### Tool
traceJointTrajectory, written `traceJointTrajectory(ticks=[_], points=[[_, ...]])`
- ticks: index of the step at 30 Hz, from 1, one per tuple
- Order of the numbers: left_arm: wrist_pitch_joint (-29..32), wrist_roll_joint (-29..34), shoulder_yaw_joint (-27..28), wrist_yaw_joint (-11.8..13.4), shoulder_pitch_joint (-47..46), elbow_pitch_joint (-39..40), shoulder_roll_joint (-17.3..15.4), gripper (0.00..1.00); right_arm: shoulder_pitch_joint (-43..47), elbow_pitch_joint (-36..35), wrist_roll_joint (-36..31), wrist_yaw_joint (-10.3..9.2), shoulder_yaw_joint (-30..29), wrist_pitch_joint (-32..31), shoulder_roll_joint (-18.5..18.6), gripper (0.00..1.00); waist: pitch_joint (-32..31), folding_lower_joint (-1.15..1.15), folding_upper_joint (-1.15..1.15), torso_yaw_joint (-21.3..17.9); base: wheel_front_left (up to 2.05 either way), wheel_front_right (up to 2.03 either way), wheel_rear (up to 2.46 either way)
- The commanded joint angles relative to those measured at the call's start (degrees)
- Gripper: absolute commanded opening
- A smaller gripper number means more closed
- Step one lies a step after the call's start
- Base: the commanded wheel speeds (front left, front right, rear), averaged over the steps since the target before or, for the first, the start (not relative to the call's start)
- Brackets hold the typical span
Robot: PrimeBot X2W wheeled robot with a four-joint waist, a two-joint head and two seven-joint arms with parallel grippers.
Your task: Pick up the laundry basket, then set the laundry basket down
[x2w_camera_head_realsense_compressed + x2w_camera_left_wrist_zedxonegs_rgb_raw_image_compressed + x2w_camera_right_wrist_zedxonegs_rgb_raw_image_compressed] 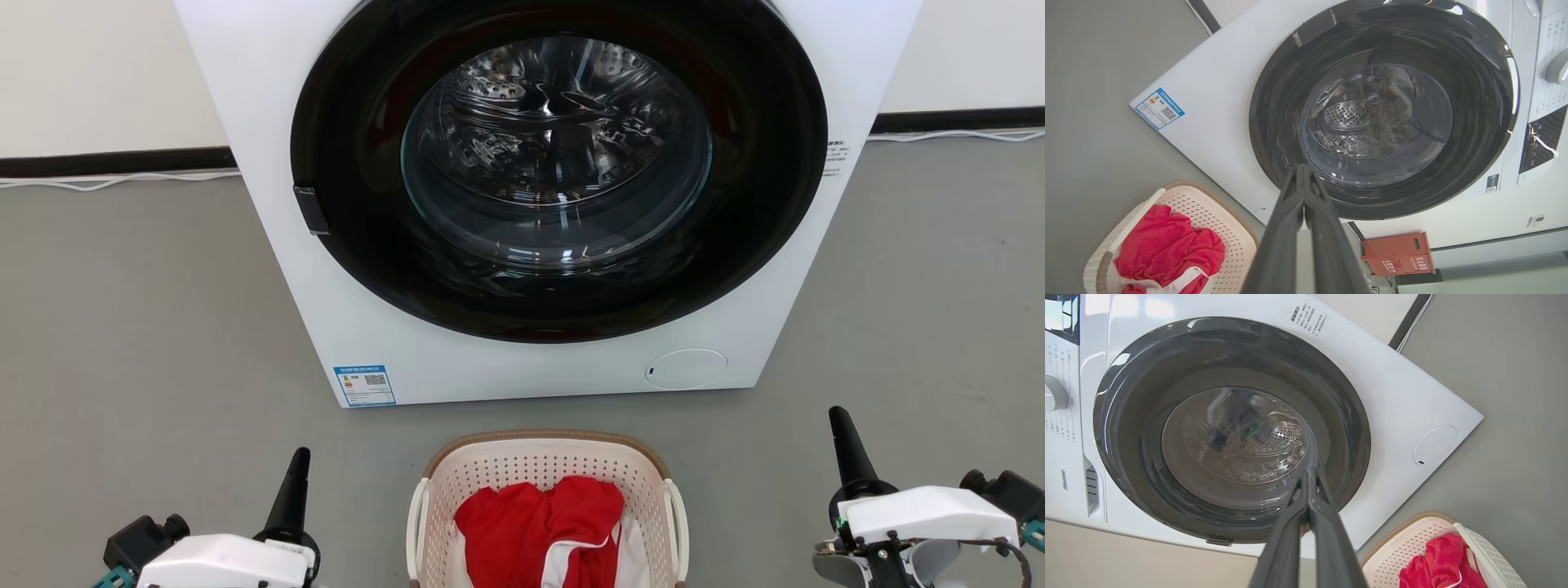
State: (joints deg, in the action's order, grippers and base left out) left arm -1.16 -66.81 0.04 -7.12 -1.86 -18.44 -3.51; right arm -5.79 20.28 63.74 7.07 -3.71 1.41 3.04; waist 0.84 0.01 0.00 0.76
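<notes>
On the grey floor, on the near side of the washer [269, 122], the laundry basket [539, 465] stands upright with a red cloth [539, 523] inside, and nothing holds it. That fits a basket waiting to be lifted or one already lifted and set back down; the pictures do not settle which. It lies between the arms, with the left jaws off to its left and the right jaws off to its right. Both pairs are pressed together, empty and clear of its white handles [417, 523].
</notes>
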Motion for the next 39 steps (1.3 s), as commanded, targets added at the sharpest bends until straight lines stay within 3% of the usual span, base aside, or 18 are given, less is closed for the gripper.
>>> traceJointTrajectory(ticks=[1, 39], points=[[0.36, -1.38, 1.60, -0.24, -3.26, 1.86, -0.21, 0.00, -0.88, -2.15, 1.56, 0.27, 0.44, -0.64, 0.21, 0.00, -0.02, 0.00, 0.00, -0.02, 0.00, 0.00, 0.00], [6.50, -21.62, 5.71, -0.34, -4.16, 3.99, 0.45, 0.00, -0.47, -5.61, 24.22, 0.40, -2.32, -6.78, -0.10, 0.00, -0.56, 0.00, 0.00, -0.64, 0.00, 0.00, 0.00]])
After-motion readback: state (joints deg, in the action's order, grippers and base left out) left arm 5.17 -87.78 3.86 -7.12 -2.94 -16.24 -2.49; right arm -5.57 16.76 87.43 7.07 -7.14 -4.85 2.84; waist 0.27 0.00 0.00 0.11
